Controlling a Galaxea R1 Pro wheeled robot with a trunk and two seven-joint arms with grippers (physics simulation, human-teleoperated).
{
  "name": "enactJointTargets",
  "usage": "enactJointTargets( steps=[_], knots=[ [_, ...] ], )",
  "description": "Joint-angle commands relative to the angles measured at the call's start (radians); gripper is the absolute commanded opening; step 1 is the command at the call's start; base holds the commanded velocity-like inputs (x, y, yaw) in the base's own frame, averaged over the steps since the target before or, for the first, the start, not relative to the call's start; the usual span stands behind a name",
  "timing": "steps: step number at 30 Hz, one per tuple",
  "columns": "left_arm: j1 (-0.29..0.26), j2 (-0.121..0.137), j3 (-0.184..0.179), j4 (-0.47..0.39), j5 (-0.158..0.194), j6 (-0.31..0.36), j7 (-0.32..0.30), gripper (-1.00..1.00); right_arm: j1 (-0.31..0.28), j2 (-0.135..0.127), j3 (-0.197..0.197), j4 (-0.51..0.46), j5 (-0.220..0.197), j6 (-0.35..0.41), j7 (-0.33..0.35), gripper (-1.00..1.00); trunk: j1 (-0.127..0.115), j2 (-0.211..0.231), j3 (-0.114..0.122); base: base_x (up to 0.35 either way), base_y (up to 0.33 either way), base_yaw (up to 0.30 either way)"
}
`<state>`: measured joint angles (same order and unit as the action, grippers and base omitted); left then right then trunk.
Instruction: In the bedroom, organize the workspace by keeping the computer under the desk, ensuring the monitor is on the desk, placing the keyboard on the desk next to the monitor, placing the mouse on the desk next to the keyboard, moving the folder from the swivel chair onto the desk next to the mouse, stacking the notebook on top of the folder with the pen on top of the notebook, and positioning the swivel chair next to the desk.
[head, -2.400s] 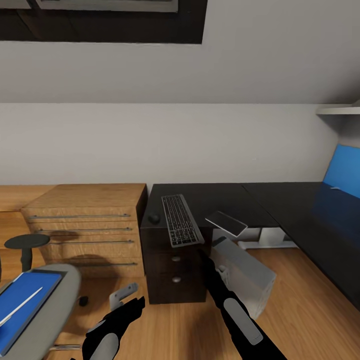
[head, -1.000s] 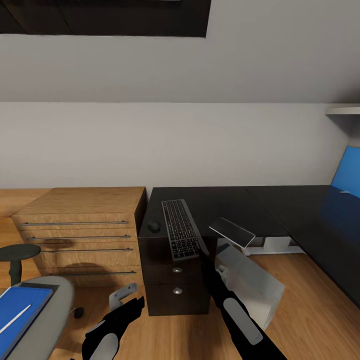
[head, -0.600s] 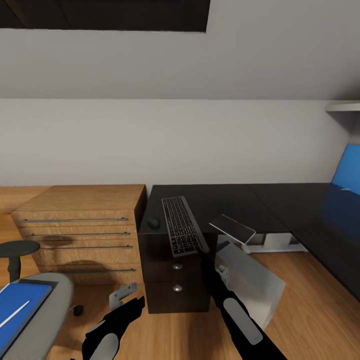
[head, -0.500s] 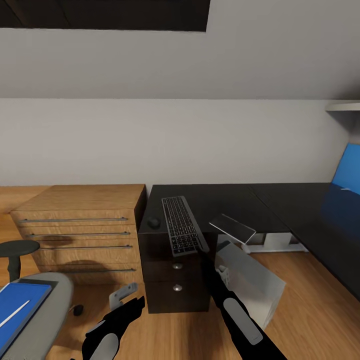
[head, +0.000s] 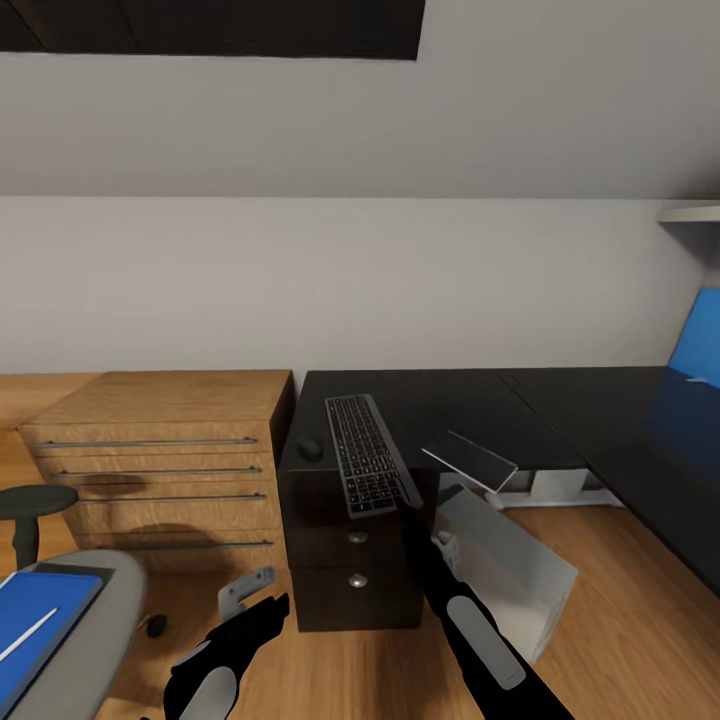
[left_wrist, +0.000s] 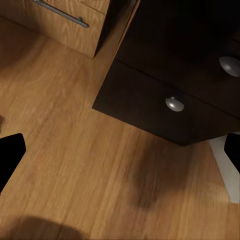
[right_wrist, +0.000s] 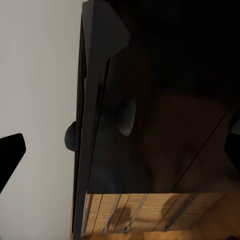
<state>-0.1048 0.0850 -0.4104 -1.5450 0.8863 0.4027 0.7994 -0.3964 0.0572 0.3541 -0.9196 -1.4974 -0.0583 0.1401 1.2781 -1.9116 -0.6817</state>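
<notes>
On the black desk (head: 450, 395), the keyboard (head: 365, 455) lies over the drawer unit (left_wrist: 165, 107) with the mouse (head: 309, 449) to its left. The greyish notebook (head: 470, 459) sits tilted at the desk's front edge. Below it the light-grey computer (head: 505, 570) leans on the floor. At bottom left, the swivel chair (head: 85, 625) carries the blue folder (head: 35, 620) and the white pen (head: 28, 633). My right gripper (head: 410, 510) (right_wrist: 120, 150) is open in front of the drawer unit, just below the keyboard's near end. My left gripper (head: 255, 600) (left_wrist: 120, 155) hangs open above the floor. The monitor is partly in view.
A light wooden chest (head: 160, 470) with bar handles stands against the desk's left side. The monitor's blue screen rises at the far right of the desk. Wooden floor (left_wrist: 75, 165) lies open between the chair and the drawer unit.
The whole picture has drifted as the camera moved: chair and chest slid left, desk and computer came a little closer. Both arms keep their pose and both grippers stay open.
</notes>
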Motion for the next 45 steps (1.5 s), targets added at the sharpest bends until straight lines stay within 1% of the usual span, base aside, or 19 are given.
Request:
enactJointTargets(
  steps=[1, 28, 39, 45],
  knots=[
    [-0.001, 0.001, -0.002, -0.001, 0.005, 0.002, 0.007, 1.0, -0.001, 0.0, 0.003, 0.001, -0.011, -0.006, 0.004, 1.0, 0.0, 0.0, -0.001, 0.025, 0.014, 0.0],
    [-0.001, 0.001, -0.002, -0.001, 0.006, 0.003, 0.007, 1.0, -0.001, 0.0, 0.003, 0.001, -0.011, -0.006, 0.004, 1.0, 0.0, 0.0, -0.001, 0.065, 0.063, 0.0],
    [-0.001, 0.0, -0.002, -0.001, 0.006, 0.002, 0.006, 1.0, -0.001, 0.001, 0.003, 0.006, -0.011, -0.006, 0.004, 1.0, -0.042, 0.077, 0.033, 0.003, 0.003, 0.0],
    [-0.001, 0.0, -0.002, -0.001, 0.006, 0.002, 0.006, 1.0, -0.001, 0.001, 0.003, 0.013, -0.011, -0.007, 0.004, 1.0, -0.042, 0.077, 0.033, 0.0, 0.0, 0.0]
  ],
)
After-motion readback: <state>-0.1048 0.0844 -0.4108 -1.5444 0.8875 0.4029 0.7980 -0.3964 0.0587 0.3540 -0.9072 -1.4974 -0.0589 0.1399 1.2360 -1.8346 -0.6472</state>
